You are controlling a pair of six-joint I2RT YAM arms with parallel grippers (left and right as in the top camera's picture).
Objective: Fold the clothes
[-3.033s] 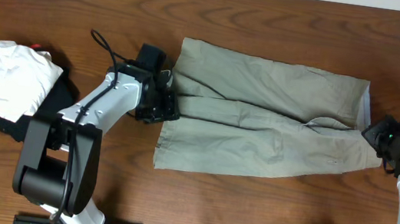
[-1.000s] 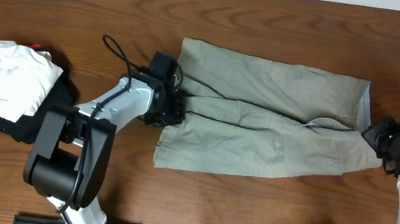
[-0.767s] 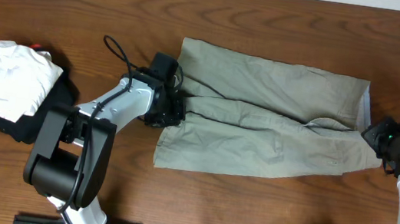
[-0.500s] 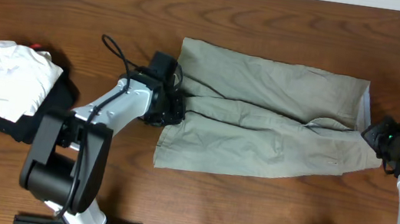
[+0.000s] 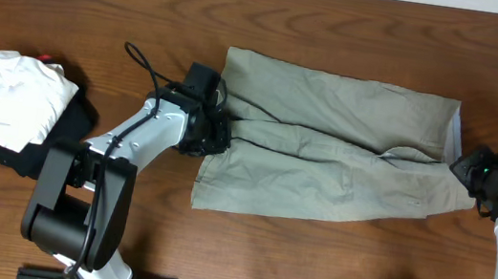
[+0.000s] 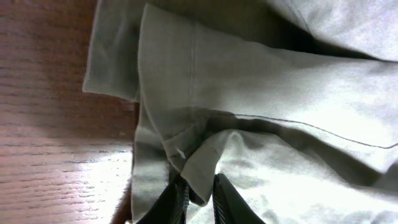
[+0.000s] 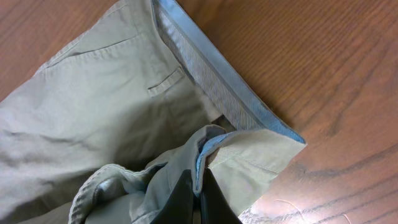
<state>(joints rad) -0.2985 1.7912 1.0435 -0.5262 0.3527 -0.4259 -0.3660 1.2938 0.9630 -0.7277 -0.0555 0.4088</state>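
The clothes, pale khaki shorts (image 5: pixel 325 150), lie flat across the middle of the table, leg hems to the left and waistband to the right. My left gripper (image 5: pixel 212 139) sits at the left edge between the two leg hems, closing on a fold of hem fabric (image 6: pixel 200 168) that stands between its fingers (image 6: pixel 225 198). My right gripper (image 5: pixel 464 177) is at the waistband end, shut on the waistband's edge with its pale blue lining (image 7: pixel 205 152) clamped between the fingers (image 7: pixel 181 196).
A white folded garment (image 5: pixel 4 98) rests on a black garment (image 5: pixel 66 135) at the table's left edge. Bare wooden tabletop (image 5: pixel 311 254) surrounds the shorts. The arm bases stand along the front edge.
My left arm has shifted slightly while its gripper stays on the hem. The shorts and the right arm have not moved.
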